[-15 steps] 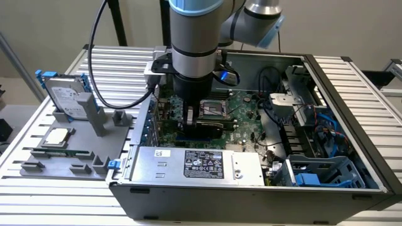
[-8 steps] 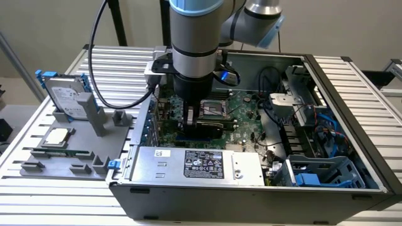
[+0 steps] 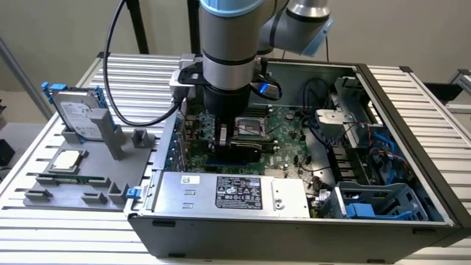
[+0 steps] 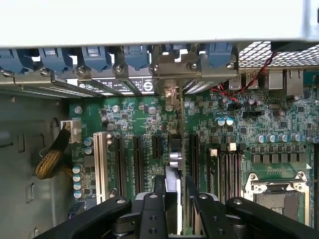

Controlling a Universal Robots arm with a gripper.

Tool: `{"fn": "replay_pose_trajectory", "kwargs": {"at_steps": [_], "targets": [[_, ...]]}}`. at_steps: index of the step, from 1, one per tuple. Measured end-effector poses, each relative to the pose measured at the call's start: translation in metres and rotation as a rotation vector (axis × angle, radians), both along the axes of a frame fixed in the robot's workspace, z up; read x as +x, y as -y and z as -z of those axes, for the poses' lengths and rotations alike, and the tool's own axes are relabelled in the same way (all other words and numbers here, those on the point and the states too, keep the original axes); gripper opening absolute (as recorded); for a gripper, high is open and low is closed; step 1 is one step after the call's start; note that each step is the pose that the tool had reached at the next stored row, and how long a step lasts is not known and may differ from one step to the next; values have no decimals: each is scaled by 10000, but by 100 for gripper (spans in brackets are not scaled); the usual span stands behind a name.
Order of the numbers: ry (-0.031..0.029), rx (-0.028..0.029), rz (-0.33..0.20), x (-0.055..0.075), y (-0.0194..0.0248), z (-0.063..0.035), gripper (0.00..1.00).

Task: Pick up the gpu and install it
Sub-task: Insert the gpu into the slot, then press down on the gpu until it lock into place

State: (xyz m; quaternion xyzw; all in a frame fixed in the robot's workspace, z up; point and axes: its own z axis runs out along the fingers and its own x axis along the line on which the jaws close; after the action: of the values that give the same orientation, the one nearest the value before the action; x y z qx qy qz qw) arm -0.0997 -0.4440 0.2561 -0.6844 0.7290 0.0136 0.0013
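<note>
My gripper is down inside the open computer case, shut on the gpu. In the wrist view the card stands edge-on between the two black fingers, over a long expansion slot of the green motherboard. Its metal bracket end reaches the row of rear slot openings. Whether its edge sits fully in the slot cannot be told. In the exterior view the gripper hangs low over the board, with the gpu as a dark slab beside the CPU socket.
A grey fixture at the exterior view's left holds a silver hard drive with blue rails, a memory stick and a chip. Inside the case are the power supply, a blue drive cage and loose cables.
</note>
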Motion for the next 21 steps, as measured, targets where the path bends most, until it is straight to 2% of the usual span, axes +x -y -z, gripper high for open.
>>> {"fn": "replay_pose_trajectory", "kwargs": {"at_steps": [11, 17, 21], "targets": [[-10, -21, 0, 0, -15, 17, 0], [-51, -137, -1, 1, -15, 23, 0], [-59, -154, 0, 0, -15, 28, 0]]}}
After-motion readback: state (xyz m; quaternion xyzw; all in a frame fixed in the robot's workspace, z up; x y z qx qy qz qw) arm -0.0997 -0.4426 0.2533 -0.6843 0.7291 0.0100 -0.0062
